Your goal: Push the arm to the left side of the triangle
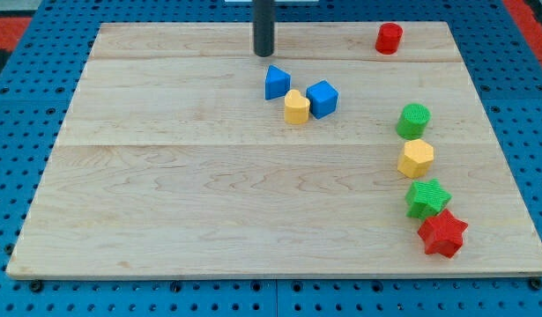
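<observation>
The blue triangle block (pixel 276 82) lies near the top middle of the wooden board (pixel 165 176). My tip (pixel 264 53) is the lower end of a dark rod that comes down from the view's top edge. It stands just above the triangle and slightly to its left, with a small gap between them. A yellow block (pixel 296 107) touches the triangle's lower right, and a blue cube (pixel 322 99) sits against the yellow block's right side.
A red cylinder (pixel 389 38) stands at the top right. Down the right side run a green cylinder (pixel 413 120), a yellow hexagon (pixel 416 158), a green star (pixel 426 198) and a red star (pixel 442 233).
</observation>
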Controlling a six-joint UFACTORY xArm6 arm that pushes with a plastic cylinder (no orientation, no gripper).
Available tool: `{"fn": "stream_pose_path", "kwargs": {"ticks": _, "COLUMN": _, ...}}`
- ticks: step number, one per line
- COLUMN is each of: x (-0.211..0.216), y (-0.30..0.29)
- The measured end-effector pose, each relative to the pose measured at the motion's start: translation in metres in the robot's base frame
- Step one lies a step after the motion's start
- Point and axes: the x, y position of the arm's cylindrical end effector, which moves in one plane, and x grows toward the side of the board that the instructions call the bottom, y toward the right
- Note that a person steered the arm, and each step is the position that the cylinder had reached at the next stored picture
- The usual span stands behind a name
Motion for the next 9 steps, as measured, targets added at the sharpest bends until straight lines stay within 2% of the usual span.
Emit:
{"fn": "stream_pose_path", "kwargs": {"ticks": 1, "x": 0.0, "y": -0.052}}
{"fn": "stream_pose_path", "kwargs": {"ticks": 3, "x": 0.043, "y": -0.075}}
{"fn": "stream_pose_path", "kwargs": {"ticks": 4, "x": 0.043, "y": -0.088}}
{"fn": "stream_pose_path", "kwargs": {"ticks": 7, "x": 0.057, "y": -0.099}}
{"fn": "stream_pose_path", "kwargs": {"ticks": 8, "x": 0.059, "y": -0.09}}
{"fn": "stream_pose_path", "kwargs": {"ticks": 9, "x": 0.066, "y": -0.057}}
